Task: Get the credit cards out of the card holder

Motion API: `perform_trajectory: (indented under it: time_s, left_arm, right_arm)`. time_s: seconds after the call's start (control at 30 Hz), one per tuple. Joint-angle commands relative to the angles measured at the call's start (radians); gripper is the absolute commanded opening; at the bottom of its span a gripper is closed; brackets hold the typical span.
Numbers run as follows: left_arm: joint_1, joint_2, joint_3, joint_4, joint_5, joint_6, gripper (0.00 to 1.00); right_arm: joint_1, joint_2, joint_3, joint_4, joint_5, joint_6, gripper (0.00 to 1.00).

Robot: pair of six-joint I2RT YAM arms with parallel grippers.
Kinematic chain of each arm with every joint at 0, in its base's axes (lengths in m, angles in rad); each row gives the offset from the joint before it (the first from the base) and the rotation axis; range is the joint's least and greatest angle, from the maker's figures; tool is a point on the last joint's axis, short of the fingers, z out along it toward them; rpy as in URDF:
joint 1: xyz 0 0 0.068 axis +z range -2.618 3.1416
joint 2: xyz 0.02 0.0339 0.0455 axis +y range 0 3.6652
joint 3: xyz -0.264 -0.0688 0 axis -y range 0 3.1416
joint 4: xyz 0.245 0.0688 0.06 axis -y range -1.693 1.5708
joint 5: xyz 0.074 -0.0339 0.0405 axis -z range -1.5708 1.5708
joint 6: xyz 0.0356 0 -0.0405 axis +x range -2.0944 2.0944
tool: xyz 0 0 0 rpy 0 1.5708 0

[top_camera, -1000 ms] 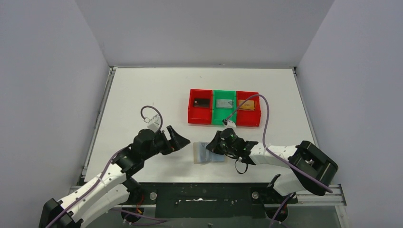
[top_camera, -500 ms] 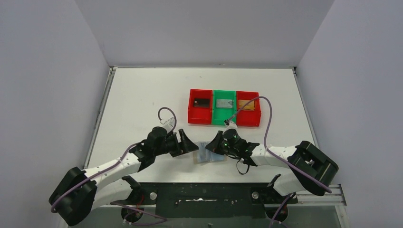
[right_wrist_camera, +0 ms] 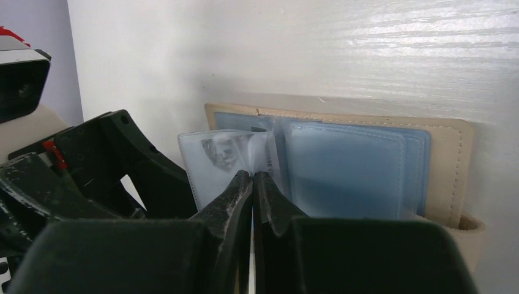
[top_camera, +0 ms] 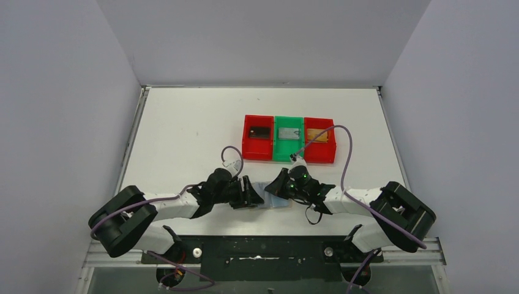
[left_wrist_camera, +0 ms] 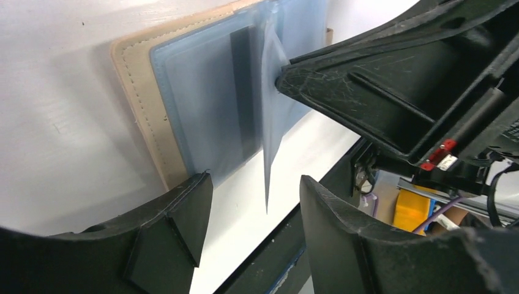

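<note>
the left arm (top_camera: 177,205) has swung in from the left side of the bench (top_camera: 183,122). now its jaws sit over the left part of the card holder (top_camera: 276,203). they are spread wide, with nothing held between them. the right arm (top_camera: 352,199) has hardly moved. its jaws are pressed together on one clear sleeve (right_wrist_camera: 214,156) of the card holder and hold it up like a page. the card holder lies open and flat on the bench, near the front edge, between the two arms. a dark stripe (left_wrist_camera: 242,92) shows through one blue pocket, so i think a card is in there. i think the left jaws have come to pull it out. the trays (top_camera: 289,160) behind hold flat things, too small to tell.
</note>
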Motion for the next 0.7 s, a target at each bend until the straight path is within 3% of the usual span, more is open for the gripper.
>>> perform_trajectory:
  time_s: [0.0,0.47,0.53,0.67]
  left_arm:
    - [-0.009,0.02,0.057,0.119,-0.018,0.008,0.5]
    - [-0.011,0.049,0.082,0.125,0.003,0.034,0.18]
    - [-0.011,0.049,0.082,0.113,-0.004,0.036,0.12]
    - [-0.01,0.039,0.093,0.044,-0.041,0.058,0.0]
  right_arm:
    - [-0.008,-0.005,-0.001,0.076,-0.003,0.006,0.0]
    - [-0.009,0.002,0.001,0.074,-0.011,0.009,0.02]
    - [-0.009,0.0,0.004,0.062,-0.009,0.008,0.06]
    - [-0.01,-0.019,0.018,0.02,0.005,-0.001,0.22]
